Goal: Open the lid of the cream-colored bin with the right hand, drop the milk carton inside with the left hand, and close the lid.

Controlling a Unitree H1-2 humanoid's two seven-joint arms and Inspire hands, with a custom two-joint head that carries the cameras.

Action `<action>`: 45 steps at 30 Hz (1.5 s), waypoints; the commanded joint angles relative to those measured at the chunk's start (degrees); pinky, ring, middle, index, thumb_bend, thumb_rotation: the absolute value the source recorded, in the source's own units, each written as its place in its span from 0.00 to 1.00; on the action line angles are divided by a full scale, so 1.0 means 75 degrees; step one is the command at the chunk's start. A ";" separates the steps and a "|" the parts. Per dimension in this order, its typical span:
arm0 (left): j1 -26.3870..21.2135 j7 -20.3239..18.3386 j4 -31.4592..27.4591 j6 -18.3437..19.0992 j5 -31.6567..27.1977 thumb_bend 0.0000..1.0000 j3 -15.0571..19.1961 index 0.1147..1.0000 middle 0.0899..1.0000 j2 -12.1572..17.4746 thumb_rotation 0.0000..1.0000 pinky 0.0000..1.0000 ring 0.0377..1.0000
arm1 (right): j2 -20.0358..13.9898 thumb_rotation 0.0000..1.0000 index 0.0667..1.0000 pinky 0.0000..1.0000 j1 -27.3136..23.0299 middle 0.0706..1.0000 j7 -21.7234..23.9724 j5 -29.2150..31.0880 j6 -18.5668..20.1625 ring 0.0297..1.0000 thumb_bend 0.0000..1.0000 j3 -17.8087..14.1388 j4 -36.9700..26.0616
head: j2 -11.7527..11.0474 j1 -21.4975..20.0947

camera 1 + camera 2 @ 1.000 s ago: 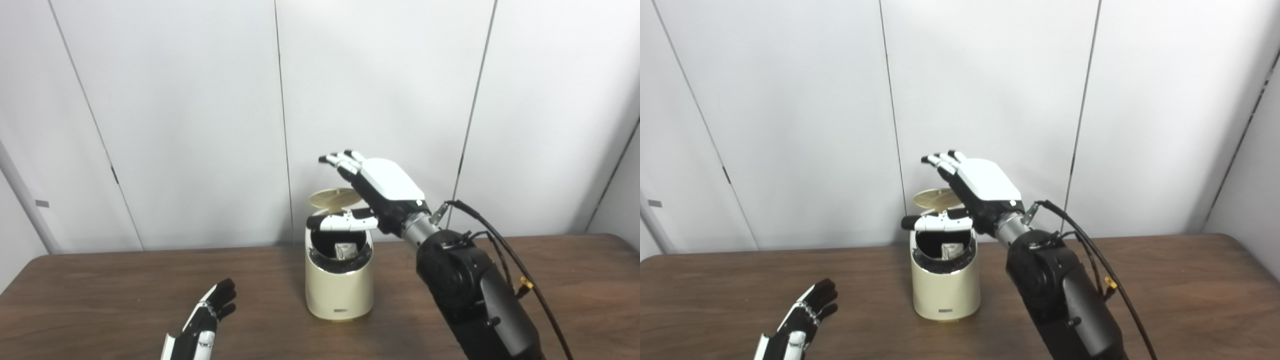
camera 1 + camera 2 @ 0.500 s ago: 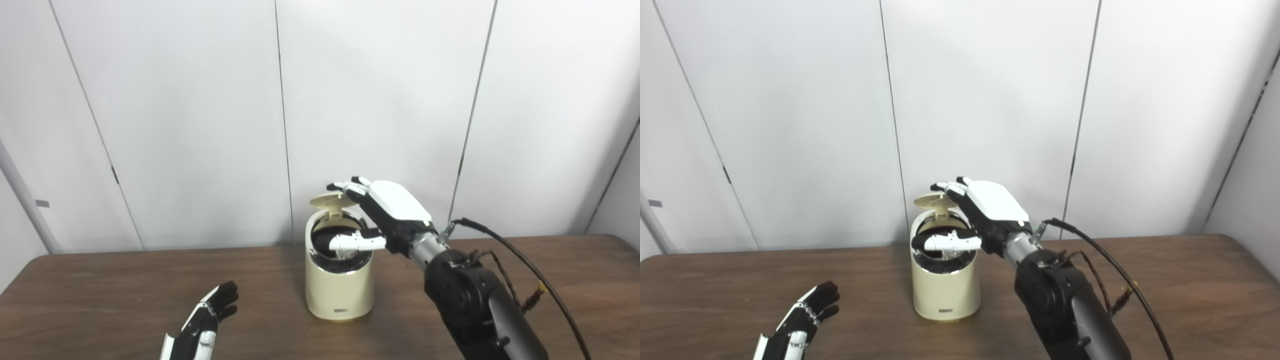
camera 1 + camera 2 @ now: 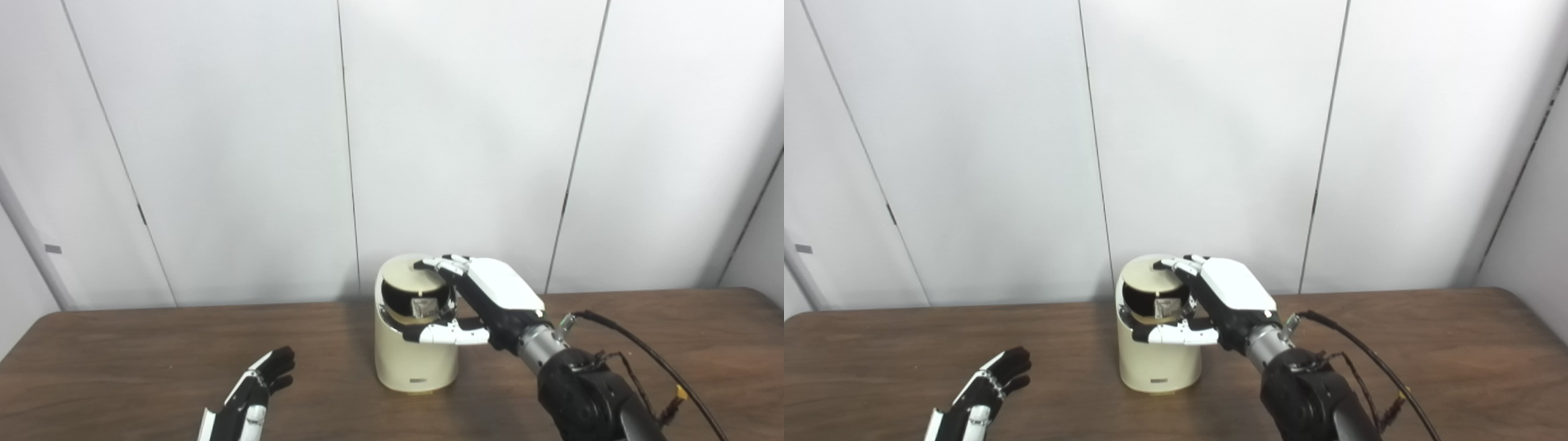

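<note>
The cream-colored bin [image 3: 416, 362] stands on the table a little left of centre. Its round lid [image 3: 405, 270] is tipped low over the opening, with a dark gap still showing at the front. Through that gap I see the top of the milk carton [image 3: 424, 305] inside the bin. My right hand [image 3: 497, 295] lies over the bin's right side, fingers [image 3: 442, 266] spread on the lid and thumb stretched across the front rim; it holds nothing. My left hand [image 3: 252, 397] rests open and empty near the table's front left, well apart from the bin.
The brown wooden table [image 3: 122, 355] runs across the whole view, with white wall panels right behind the bin. A black cable [image 3: 637, 361] loops off my right forearm over the table's right side.
My right hand has come down from above the bin, pushing the lid from upright to nearly flat over the opening. The thumb dropped to the front rim. The left hand stayed put.
</note>
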 commanded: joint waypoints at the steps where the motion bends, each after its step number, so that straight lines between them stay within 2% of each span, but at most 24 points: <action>1: 0.0014 -0.0061 0.0156 -0.0021 -0.0002 0.44 -0.0020 0.82 0.82 -0.0054 0.91 0.81 0.83 | -0.0081 0.90 0.84 0.95 -0.0119 0.87 -0.0213 0.0071 -0.0095 0.94 0.80 -0.0120 -0.0095 | -0.0005 -0.0010; 10: 0.0032 -0.0012 0.0055 -0.0001 0.0170 0.45 -0.0039 0.81 0.82 -0.0113 0.89 0.81 0.82 | -0.0138 0.86 0.83 0.93 0.0294 0.86 -0.0257 -0.0032 -0.0072 0.92 0.78 -0.0065 -0.0118 | 0.0072 0.0071; 15: 0.0089 0.0044 -0.0027 0.0093 0.0389 0.50 -0.0072 0.81 0.82 -0.0186 0.90 0.81 0.83 | -0.0315 0.85 0.84 0.95 0.0488 0.89 -0.0239 -0.0254 -0.0169 0.95 0.76 0.0064 -0.0149 | 0.0141 0.0155; 20: 0.0083 0.0035 -0.0056 0.0093 0.0413 0.47 -0.0081 0.80 0.80 -0.0255 0.88 0.80 0.81 | -0.0548 0.80 0.83 0.91 0.0625 0.92 -0.0910 -0.0820 -0.0604 0.96 0.76 0.0275 0.0171 | 0.0218 0.0199; 26: 0.0068 0.0102 -0.0054 0.0081 0.0550 0.49 -0.0059 0.79 0.79 -0.0334 0.88 0.78 0.80 | -0.0771 0.76 0.82 0.99 0.0707 0.99 -0.1443 -0.1661 -0.0838 1.00 0.76 0.0555 0.0419 | 0.0288 0.0228; 34: 0.0061 0.0109 -0.0075 0.0096 0.0682 0.50 -0.0052 0.79 0.78 -0.0379 0.89 0.78 0.80 | -0.0988 0.76 0.78 1.00 0.0695 1.00 -0.1957 -0.2666 -0.1113 1.00 0.75 0.0864 0.0649 | 0.0349 0.0221; 37: 0.0069 0.0117 -0.0101 0.0110 0.0717 0.48 -0.0060 0.79 0.78 -0.0404 0.88 0.77 0.80 | -0.1018 0.76 0.79 1.00 0.0694 1.00 -0.1967 -0.3078 -0.1087 1.00 0.75 0.0960 0.0680 | 0.0385 0.0218; 45: 0.0089 0.0065 -0.0185 0.0237 0.0700 0.46 -0.0104 0.78 0.77 -0.0431 0.86 0.77 0.79 | -0.1164 0.67 0.78 1.00 0.0661 1.00 -0.1875 -0.3950 -0.1268 1.00 0.75 0.1256 0.0805 | 0.0437 0.0227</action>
